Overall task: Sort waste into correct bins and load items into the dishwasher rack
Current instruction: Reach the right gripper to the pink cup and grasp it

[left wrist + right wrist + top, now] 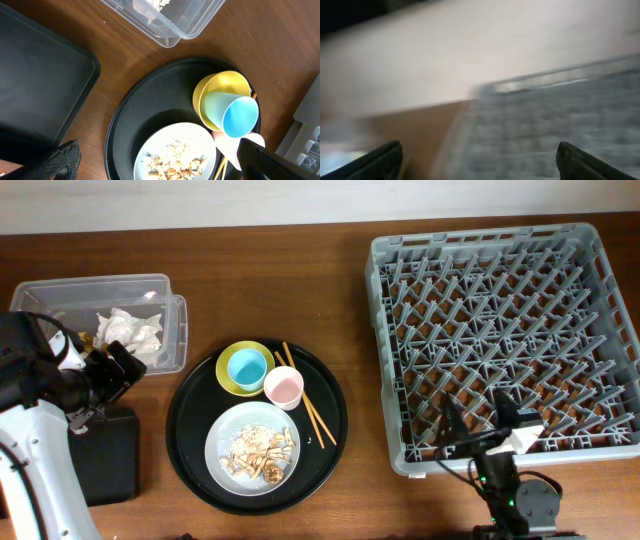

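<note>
- The left gripper (159,149) is open wide; its two dark fingers (64,160) show at the lower corners of the left wrist view, and nothing is between them.
- From overhead, this gripper is above the table, between the clear plastic box (62,288) and the shallow black tray (103,460).
- A crumpled white tissue (131,332) lies inside the clear plastic box, with a small brownish scrap beside it.
- The shallow black tray is bare inside, as far as I can see it.
- The round black tray (188,430) is just right of the two bins and carries all the dishes.
- The yellow bowl (224,377) stands at the far side of the round tray, and the light-blue cup (247,366) sits upright inside it.
- The pink cup (284,387) stands just beside the bowl, on its right.
- The wooden chopsticks (312,408) lie slanted on the round tray, right of the pink cup.
- The grey-white plate (224,438) is at the near side of the round tray, with the beige food crumbs (262,456) heaped on it.
- The grey dishwasher rack (505,320) is at the right of the table, and no dish is in it.
- The right gripper (480,147) is also open wide and holds nothing; it is over the near edge of the rack. The right wrist view is much blurred.
</note>
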